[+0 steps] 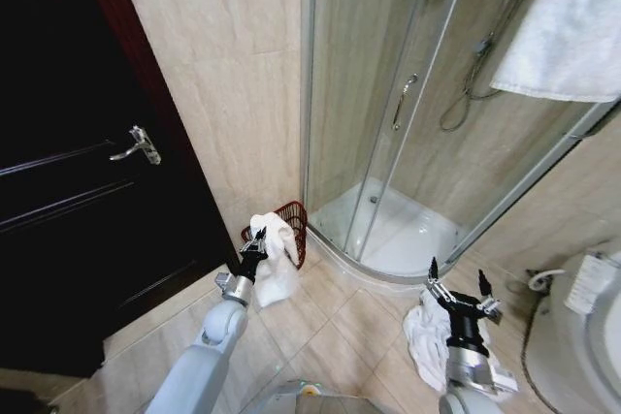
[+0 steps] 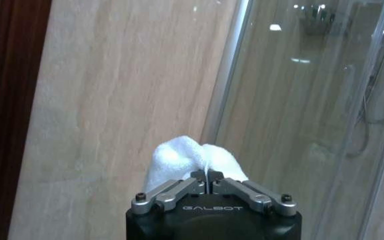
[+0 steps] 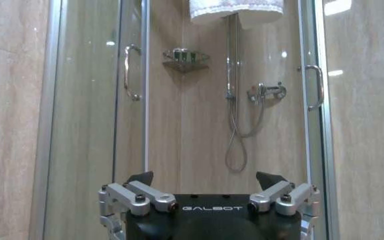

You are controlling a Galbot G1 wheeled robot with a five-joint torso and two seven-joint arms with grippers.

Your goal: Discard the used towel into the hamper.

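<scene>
Head view: left gripper (image 1: 258,236) fingers clench the towel (image 1: 277,259) at the hamper's (image 1: 291,218) 7 o'clock, undropped; right gripper (image 1: 457,287) fingers released.

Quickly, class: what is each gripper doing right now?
Left gripper: shut on the white towel, beside the hamper.
Right gripper: open, holding nothing.

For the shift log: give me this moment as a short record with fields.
setting: bathroom, tiled floor beside shower cabin
left pincer: shut on white towel, held up by the hamper
hamper: on floor against the wall, partly hidden by the towel
right pincer: open, idle, above a second white towel on the floor
</scene>
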